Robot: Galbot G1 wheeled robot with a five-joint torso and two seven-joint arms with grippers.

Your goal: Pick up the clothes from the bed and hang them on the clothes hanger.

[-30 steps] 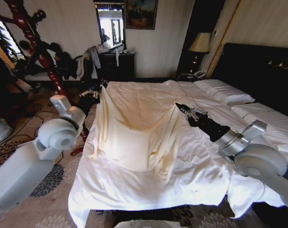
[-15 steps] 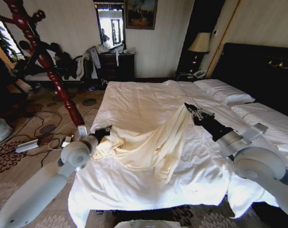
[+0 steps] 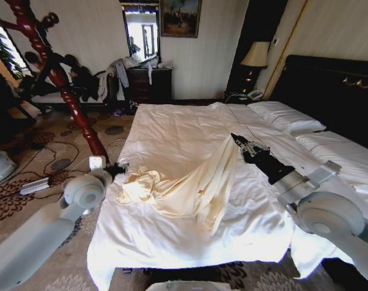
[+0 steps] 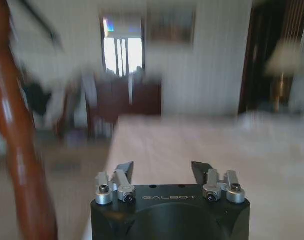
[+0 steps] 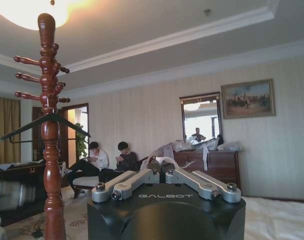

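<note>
Head view, right arm: I see it stretched from the lower right up over the wide white-duveted bed (image 3: 171,130) with its tall black headboard; the right gripper (image 3: 236,139) is raised above the middle of the duvet, fingers clenched on a pinched corner of the garment
Right wrist view: the fingers (image 5: 141,178) are folded together at the tip; I cannot see the cloth between them here
Head view, left arm: it reaches from the lower left, elbow bent; the left gripper (image 3: 119,170) sits at the bed's left edge, beside the crumpled end of the garment
Left wrist view: the black fingertips (image 4: 125,170) stand apart with nothing between them; released
Clothes: the pale cream-yellow thin soft garment (image 3: 187,185) hangs in a slanted sheet from the right gripper down to the duvet; its lower end lies bunched in folds near the left side of the bed
Hanger: a slim black shoulder-shaped hanger (image 5: 44,125) hangs on the red-brown turned wooden coat stand (image 5: 50,130); well apart from the garment
</note>
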